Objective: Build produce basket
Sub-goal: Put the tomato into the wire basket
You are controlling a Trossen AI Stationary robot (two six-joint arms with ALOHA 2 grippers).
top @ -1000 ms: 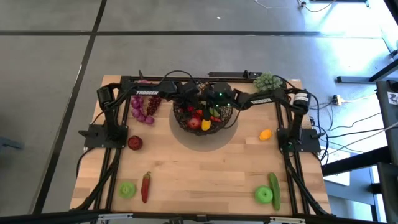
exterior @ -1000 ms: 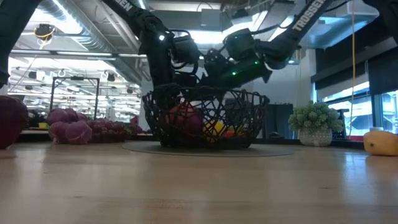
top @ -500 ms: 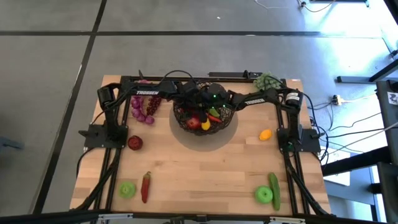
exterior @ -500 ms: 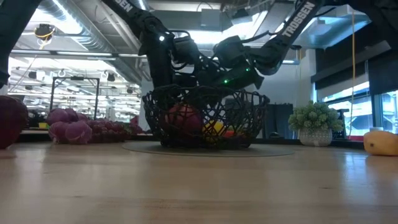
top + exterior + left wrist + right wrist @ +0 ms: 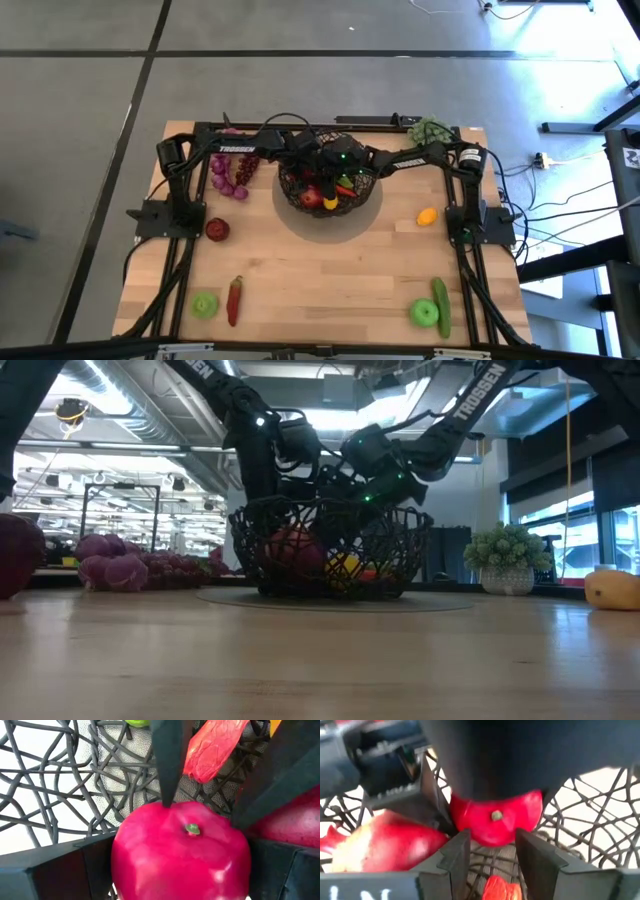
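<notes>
Wooden tabletop (image 5: 320, 290) holding, from left to right: purple grapes (image 5: 232, 172) by the left arm's base, 1 red apple (image 5: 217, 229), 1 green apple (image 5: 205, 304) beside a red chilli (image 5: 234, 299). Centre back, dark wire basket (image 5: 300, 203), part filled with red, yellow and orange produce. Left gripper (image 5: 303, 160) down inside it, fingers parted around a red apple (image 5: 180, 852), seemingly gripping it. Right gripper (image 5: 338, 168) also inside, fingers part open, holding nothing. Further right, a lemon (image 5: 427, 215), then a green apple (image 5: 424, 313) beside a cucumber (image 5: 441, 297). Roughly half done by the look of it: about 8 loose pieces left.
</notes>
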